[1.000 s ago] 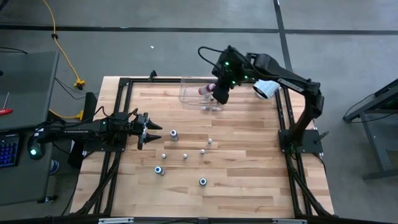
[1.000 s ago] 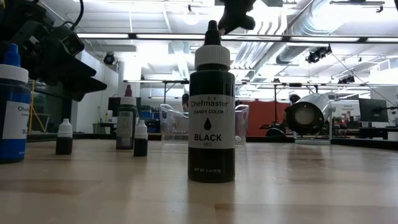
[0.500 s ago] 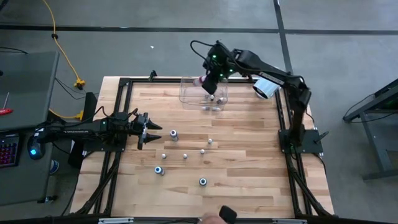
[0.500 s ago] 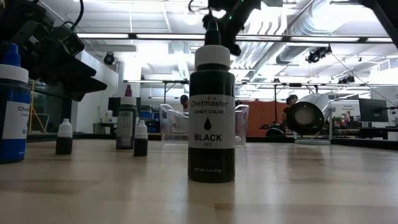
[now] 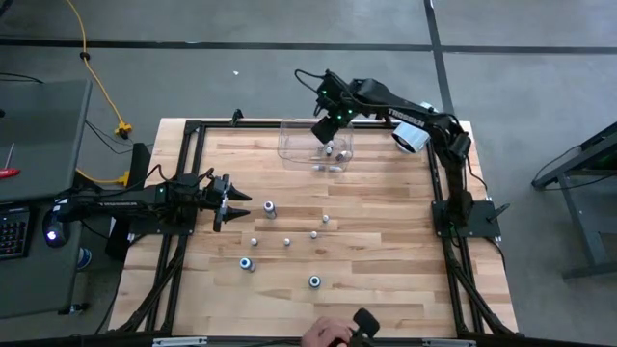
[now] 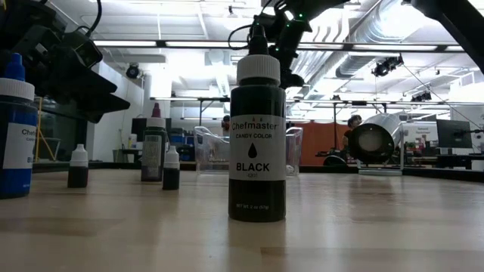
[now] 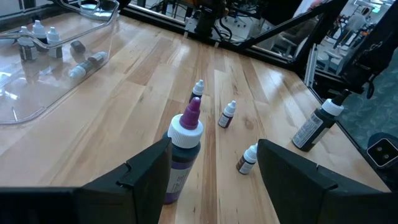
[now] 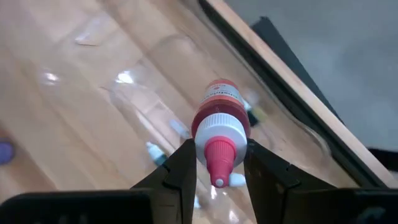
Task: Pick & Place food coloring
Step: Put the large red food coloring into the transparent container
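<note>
A red food coloring bottle (image 8: 219,102) with a white collar and pink tip is in my right gripper (image 5: 324,123), which is shut on it above the clear bin (image 5: 313,146) at the table's far edge. Several small bottles (image 5: 330,152) lie inside the bin. More food coloring stands on the table: a purple bottle (image 7: 183,149), a black one (image 6: 257,136), a blue one (image 6: 15,136) and small droppers (image 5: 286,241). My left gripper (image 5: 237,202) waits open at the table's left, its fingertips just short of the purple bottle without touching it. My right gripper pinches the red bottle at its white collar (image 8: 217,134) between the two fingers (image 8: 181,165). The fingers slant down from the table's right and lie along the bottle, whose pink tip points back toward the wrist. The bottle is lifted clear, over the bin.
A white paper roll (image 5: 412,138) lies at the far right corner, beside the bin. A person's hand (image 5: 328,333) with a dark object shows at the table's near edge. Bare wood lies between the bin and the scattered bottles.
My right gripper has carried the red bottle toward the table's far left and down, from the bin's right part to over its far side, rolling as it went. A person's hand has come in at the near edge.
</note>
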Controlling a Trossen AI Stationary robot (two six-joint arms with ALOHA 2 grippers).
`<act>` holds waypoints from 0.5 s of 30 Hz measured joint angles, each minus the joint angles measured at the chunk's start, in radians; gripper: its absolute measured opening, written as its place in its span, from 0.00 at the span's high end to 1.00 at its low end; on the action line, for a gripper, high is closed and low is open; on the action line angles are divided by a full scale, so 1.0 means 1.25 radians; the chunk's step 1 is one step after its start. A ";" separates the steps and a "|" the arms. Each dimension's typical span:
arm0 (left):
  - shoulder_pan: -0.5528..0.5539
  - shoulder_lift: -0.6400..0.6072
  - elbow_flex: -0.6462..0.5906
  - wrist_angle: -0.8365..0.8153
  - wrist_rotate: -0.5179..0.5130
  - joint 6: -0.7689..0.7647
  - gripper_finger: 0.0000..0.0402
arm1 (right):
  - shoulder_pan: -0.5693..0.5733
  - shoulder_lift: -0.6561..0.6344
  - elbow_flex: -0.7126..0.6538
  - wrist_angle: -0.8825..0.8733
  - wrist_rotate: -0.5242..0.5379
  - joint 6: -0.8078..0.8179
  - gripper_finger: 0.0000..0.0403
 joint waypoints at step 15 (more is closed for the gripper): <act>0.000 0.000 0.000 0.000 0.000 0.000 0.42 | -0.041 -0.002 -0.019 -0.120 0.034 0.040 0.74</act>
